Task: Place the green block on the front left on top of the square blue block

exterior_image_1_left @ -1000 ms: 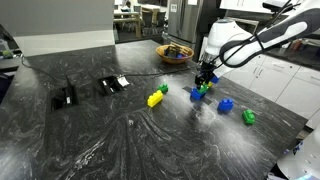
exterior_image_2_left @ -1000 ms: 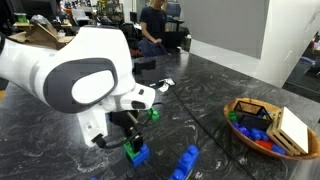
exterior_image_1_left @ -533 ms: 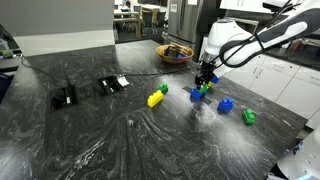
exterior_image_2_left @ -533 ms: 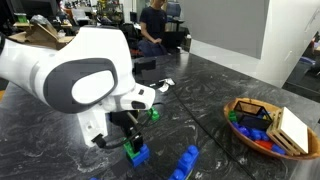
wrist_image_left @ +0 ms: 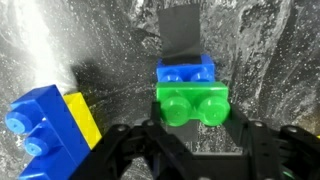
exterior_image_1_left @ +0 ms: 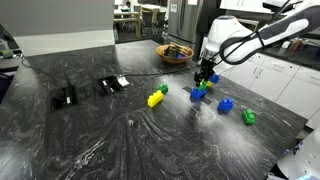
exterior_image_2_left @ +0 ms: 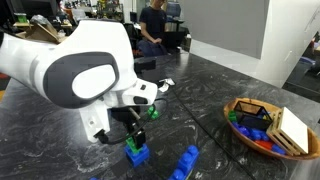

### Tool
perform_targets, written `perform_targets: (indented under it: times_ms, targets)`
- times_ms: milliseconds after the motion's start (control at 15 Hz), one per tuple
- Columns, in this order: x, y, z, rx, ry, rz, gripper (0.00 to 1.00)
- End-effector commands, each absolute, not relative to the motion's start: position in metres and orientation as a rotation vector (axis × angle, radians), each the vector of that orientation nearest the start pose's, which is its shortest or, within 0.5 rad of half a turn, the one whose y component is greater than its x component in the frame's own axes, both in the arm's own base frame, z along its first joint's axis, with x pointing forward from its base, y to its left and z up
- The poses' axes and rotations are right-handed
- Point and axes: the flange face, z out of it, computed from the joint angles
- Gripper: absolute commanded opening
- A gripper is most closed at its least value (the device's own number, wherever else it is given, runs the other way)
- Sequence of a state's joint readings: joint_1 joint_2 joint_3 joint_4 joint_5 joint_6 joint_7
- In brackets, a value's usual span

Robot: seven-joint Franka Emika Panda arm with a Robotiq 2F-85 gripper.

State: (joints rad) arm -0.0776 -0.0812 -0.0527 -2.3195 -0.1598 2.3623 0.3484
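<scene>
The light-green block (wrist_image_left: pixel 192 105) sits on top of the square blue block (wrist_image_left: pixel 186 70) on the dark marbled table. The stack also shows in both exterior views, green (exterior_image_2_left: pixel 133 143) over blue (exterior_image_2_left: pixel 137 155), and as a small green-and-blue stack (exterior_image_1_left: pixel 198 93). My gripper (wrist_image_left: pixel 190 140) hangs just above the stack with its fingers closed on the sides of the green block. It is holding the green block.
A blue piece with yellow (wrist_image_left: pixel 45 118) lies close beside the stack (exterior_image_1_left: pixel 156 97). A longer yellow brick (exterior_image_2_left: pixel 186 162), a small green brick (exterior_image_2_left: pixel 153 112), another blue brick (exterior_image_1_left: pixel 226 104) and a green one (exterior_image_1_left: pixel 248 116) lie nearby. A bowl of bricks (exterior_image_2_left: pixel 262 125) stands further off.
My gripper has lifted slightly with the green block in its grip.
</scene>
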Motion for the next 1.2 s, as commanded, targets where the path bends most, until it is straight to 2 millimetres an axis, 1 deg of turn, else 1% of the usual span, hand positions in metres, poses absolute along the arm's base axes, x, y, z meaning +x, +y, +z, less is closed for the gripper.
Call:
perform_targets:
  times_ms: [0,133,267,467,867,1133]
  targets:
    - [0.506,-0.08,0.397,-3.15,0.557,-0.246,0.39]
    - [0.505,-0.086,0.393,-3.114,0.529,-0.219,0.39]
    - [0.502,-0.086,0.386,-3.074,0.48,-0.193,0.39]
    - [0.505,-0.089,0.371,-3.049,0.423,-0.152,0.39]
    - [0.504,-0.103,0.371,-3.126,0.392,-0.159,0.39]
    - [0.507,-0.097,0.365,-3.128,0.376,-0.148,0.39]
